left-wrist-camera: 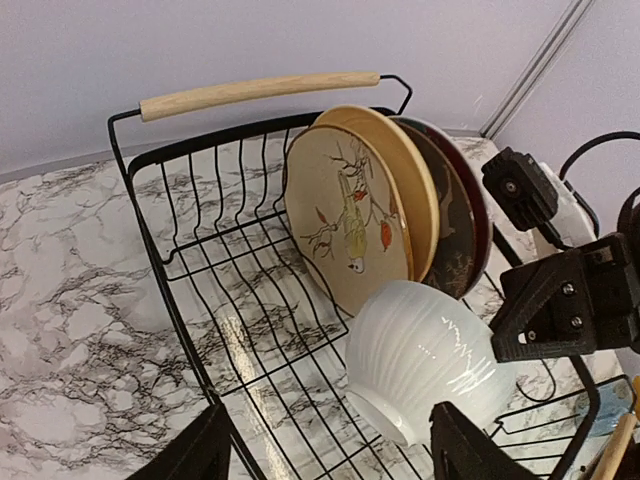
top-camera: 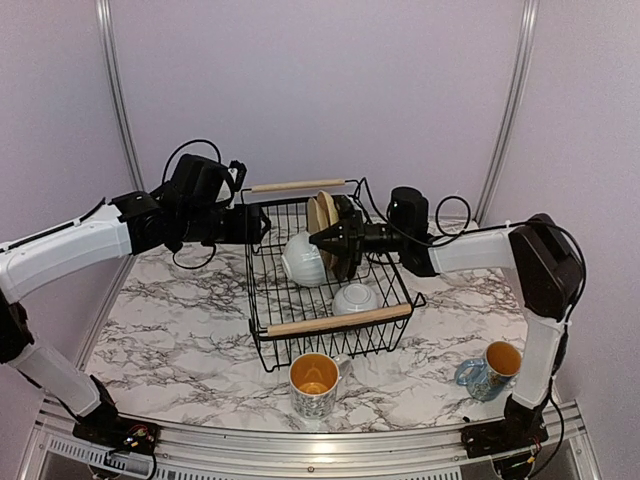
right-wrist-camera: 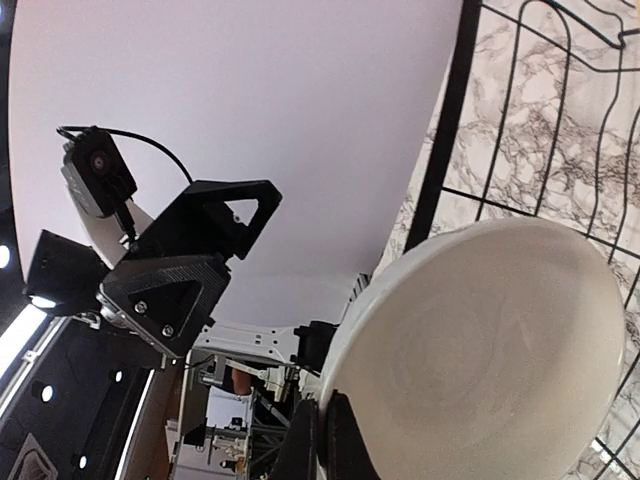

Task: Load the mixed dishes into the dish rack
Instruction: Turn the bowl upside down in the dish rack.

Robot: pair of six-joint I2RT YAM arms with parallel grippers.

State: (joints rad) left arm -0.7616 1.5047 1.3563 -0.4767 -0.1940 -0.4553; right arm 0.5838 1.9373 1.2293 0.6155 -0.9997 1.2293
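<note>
Top view, left of frame: left gripper (top-camera: pixel 258 224) hangs at the far-left corner of the rectangular black wire dish rack with two pale wooden bar handles (top-camera: pixel 258 300). From above its fingers are hard to read. The left wrist view settles it: dark fingers (left-wrist-camera: pixel 190 452) sit at the bottom of the frame, spread wide, with nothing pinched between them. Released.

Centre: the rack sits on the white marble-patterned table (top-camera: pixel 170 330). Plates stand on edge at its far end, below the far handle. From above they read as one tan stack. The left wrist view separates them:
- in front, a small tan plate with a bird-and-branch design (left-wrist-camera: pixel 350 215)
- behind it, a larger plain tan plate (left-wrist-camera: pixel 420 165)
- then a dark grey plate (left-wrist-camera: pixel 458 225)
- last, a red rim (left-wrist-camera: pixel 483 215), probably the red plate, its face hidden

Mid-rack: a small white ribbed bowl (top-camera: pixel 302 258) is tipped on its side just in front of the plates. The right gripper (top-camera: pixel 318 240) reaches in from the right. The right wrist view shows what the others hide: its fingers pinched close on the bowl's rim at bottom centre, grasping it. A second small white bowl (top-camera: pixel 355 298) rests in the rack by the near handle.

Lower frame: an orange-lined patterned mug (top-camera: pixel 315 385) stands upright on the table, just in front of the rack. Lower right: a blue-patterned orange-lined mug (top-camera: pixel 490 370) stands upright, beside the right arm.
</note>
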